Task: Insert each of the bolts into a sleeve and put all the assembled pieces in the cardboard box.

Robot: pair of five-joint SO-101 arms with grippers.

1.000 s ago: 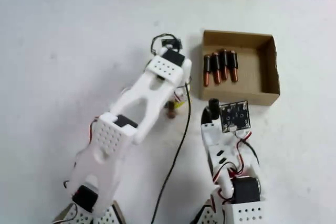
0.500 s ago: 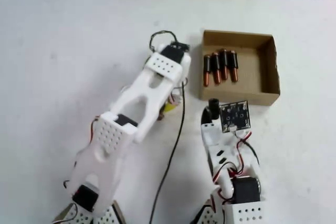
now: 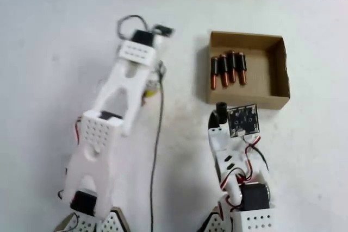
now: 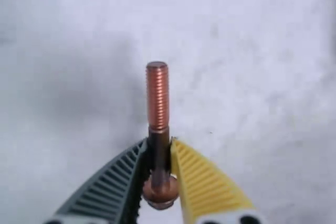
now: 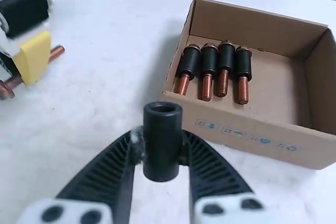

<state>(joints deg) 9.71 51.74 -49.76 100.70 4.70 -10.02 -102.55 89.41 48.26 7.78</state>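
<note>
My left gripper [image 4: 159, 153] is shut on a copper bolt [image 4: 157, 98], clamped near its head with the threaded end sticking out beyond the fingers. In the high view the left gripper [image 3: 149, 89] hangs over the table, well to the left of the cardboard box [image 3: 246, 100]. My right gripper [image 5: 161, 153] is shut on a black sleeve [image 5: 163, 140] held upright, bore open at the top, just in front of the box's near wall [image 5: 247, 129]. Several assembled pieces [image 3: 228, 70] lie side by side in the box. The right wrist view also catches the left gripper [image 5: 29, 61] with the bolt [image 5: 55, 52] farther off.
A black cable [image 3: 156, 145] trails from the left arm down the table between the two arms. The right arm's camera board [image 3: 243, 120] sits close to the box's front wall. Bare white table stretches to the left and behind the box.
The left arm has swung left and away from the box and the right gripper, carrying the bolt. The right arm and the sleeve have stayed put.
</note>
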